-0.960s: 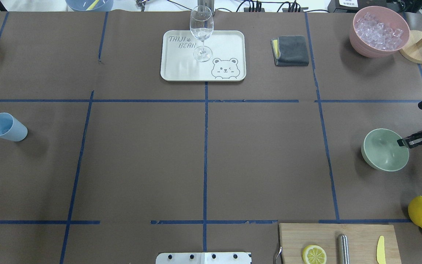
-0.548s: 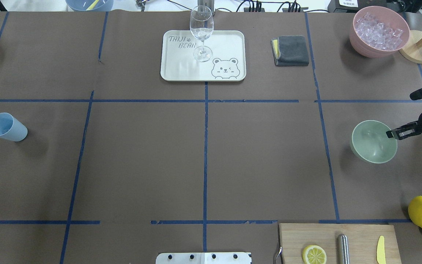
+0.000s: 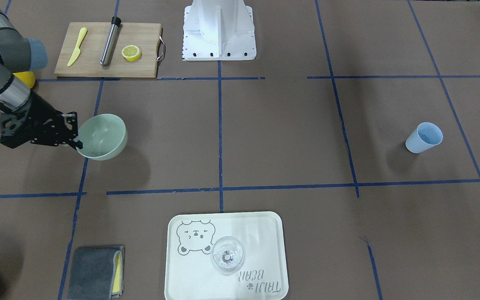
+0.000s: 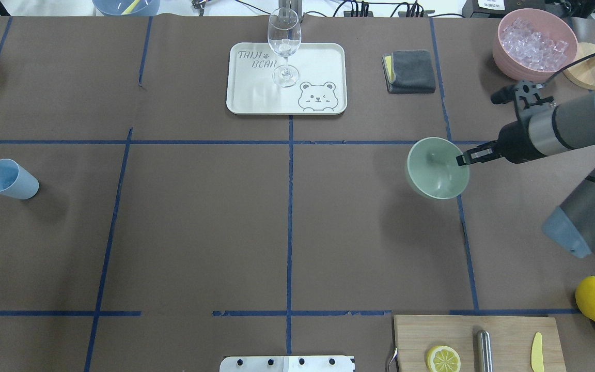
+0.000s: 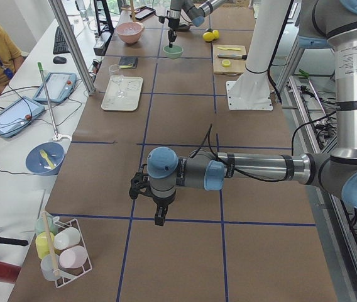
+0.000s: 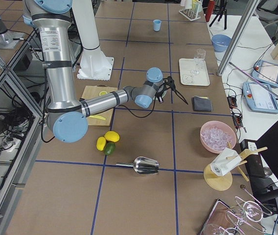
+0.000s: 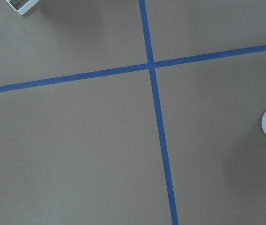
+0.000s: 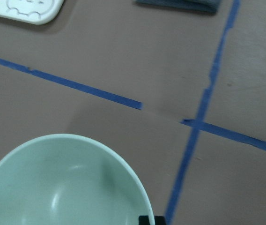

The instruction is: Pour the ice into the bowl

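— Which step is in hand?
— The empty mint-green bowl [image 4: 434,173] is held at its rim, apparently off the counter [image 4: 199,217], the right claw [image 4: 464,159] being closed on it; the ice [image 4: 532,44] is heaped in the pink bowl [image 4: 509,67], well apart.
— And next?
— A level set-down is judged due; then the ice is to be poured in; whether the left claw [image 5: 159,219] is parted cannot be told.

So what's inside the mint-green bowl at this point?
Nothing visible: the bowl shows a bare inside in the overhead and wrist views. The ice lies in the pink bowl. Only the rim spot pinched by the fingers of the right gripper is covered.
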